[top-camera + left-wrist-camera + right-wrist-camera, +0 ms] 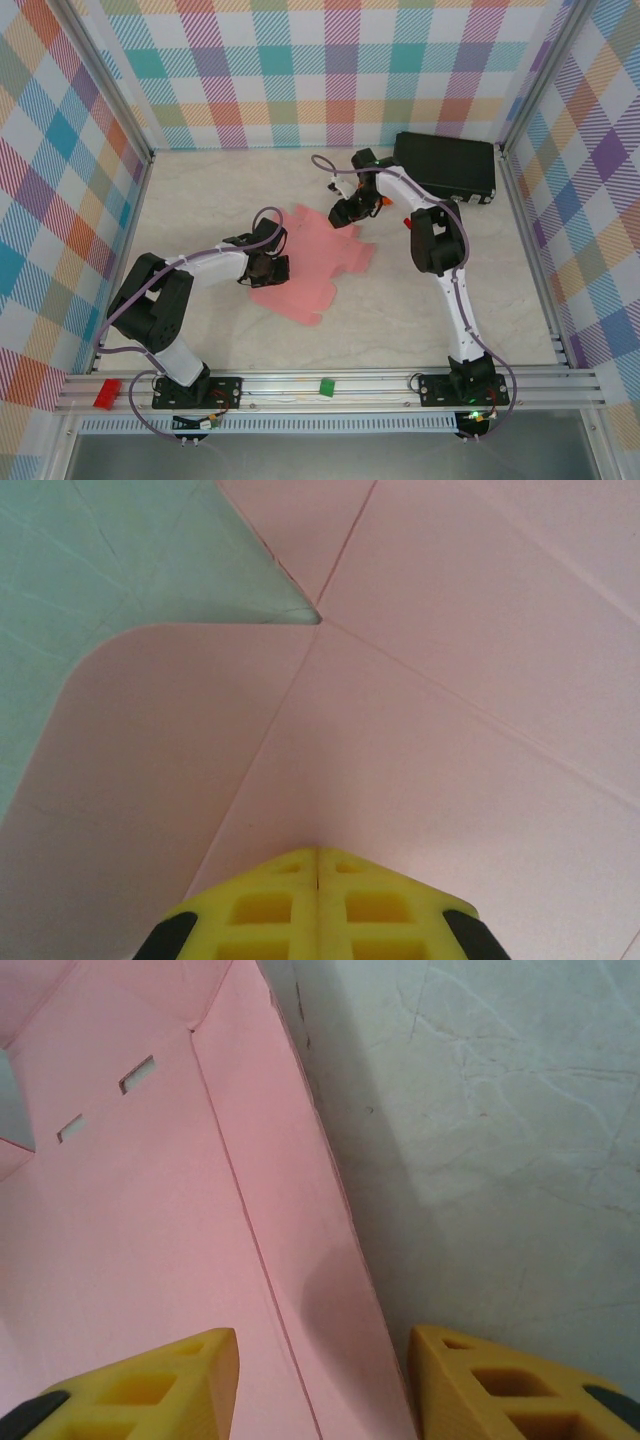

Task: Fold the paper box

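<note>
The paper box point(312, 258) is a flat pink die-cut sheet lying in the middle of the table. My left gripper point(271, 268) sits on the sheet's left edge. In the left wrist view its yellow fingers point(270, 900) are shut tip to tip, pressing down on the pink card point(450, 680) where crease lines meet. My right gripper point(349, 212) is at the sheet's far right edge. It stands open point(325, 1360), its fingers either side of a narrow edge flap of the pink sheet point(150, 1210); two small slots point(137, 1074) are cut further along.
A black case point(447, 165) lies at the back right, close behind the right arm. A small orange piece point(383, 200) shows by the right wrist. Checked walls enclose the marble table point(200, 190). Red point(106, 390) and green point(326, 385) blocks sit on the front rail.
</note>
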Controlling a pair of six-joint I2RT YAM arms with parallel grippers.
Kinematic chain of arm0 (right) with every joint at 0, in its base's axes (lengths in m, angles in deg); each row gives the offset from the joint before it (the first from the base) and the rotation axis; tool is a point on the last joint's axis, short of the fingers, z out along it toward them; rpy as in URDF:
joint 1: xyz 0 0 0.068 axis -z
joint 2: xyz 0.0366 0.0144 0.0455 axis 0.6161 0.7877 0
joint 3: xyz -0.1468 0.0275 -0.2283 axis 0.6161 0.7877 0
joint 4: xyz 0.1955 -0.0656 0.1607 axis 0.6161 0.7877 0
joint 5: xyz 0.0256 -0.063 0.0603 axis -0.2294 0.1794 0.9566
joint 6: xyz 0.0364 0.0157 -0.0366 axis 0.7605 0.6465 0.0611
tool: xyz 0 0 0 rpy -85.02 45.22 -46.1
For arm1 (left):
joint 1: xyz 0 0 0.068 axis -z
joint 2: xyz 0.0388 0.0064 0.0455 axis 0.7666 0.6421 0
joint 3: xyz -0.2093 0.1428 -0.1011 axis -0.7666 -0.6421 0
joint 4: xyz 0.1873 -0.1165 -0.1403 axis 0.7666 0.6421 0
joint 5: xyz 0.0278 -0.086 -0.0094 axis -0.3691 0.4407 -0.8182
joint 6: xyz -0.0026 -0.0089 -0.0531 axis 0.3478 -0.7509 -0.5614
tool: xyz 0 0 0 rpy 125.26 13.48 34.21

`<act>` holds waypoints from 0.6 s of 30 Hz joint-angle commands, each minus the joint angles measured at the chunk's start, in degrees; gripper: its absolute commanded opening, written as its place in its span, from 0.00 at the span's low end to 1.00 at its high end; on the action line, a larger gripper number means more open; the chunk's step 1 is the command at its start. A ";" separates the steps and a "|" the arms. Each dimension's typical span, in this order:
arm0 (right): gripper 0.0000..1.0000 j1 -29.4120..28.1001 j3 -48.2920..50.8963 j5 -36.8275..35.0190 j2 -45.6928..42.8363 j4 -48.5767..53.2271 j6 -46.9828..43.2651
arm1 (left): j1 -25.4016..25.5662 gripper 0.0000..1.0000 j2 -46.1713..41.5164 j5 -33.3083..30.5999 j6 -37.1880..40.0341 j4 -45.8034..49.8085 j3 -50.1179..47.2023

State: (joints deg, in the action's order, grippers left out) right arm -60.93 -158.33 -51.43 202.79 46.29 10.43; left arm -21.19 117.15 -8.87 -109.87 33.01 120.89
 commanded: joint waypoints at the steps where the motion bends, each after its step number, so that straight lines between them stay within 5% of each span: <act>1: 0.47 -0.40 -2.55 3.30 0.98 2.62 -2.43 | 0.67 0.00 1.52 -0.15 -0.61 0.73 -2.04; 18: 0.24 -2.15 2.69 -0.44 -4.32 -4.70 -10.32 | 0.67 0.00 2.40 0.20 -0.86 0.03 -2.41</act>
State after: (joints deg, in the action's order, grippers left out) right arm -62.28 -157.15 -52.13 202.14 43.49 3.56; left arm -21.19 117.17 -8.87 -109.94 32.61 120.73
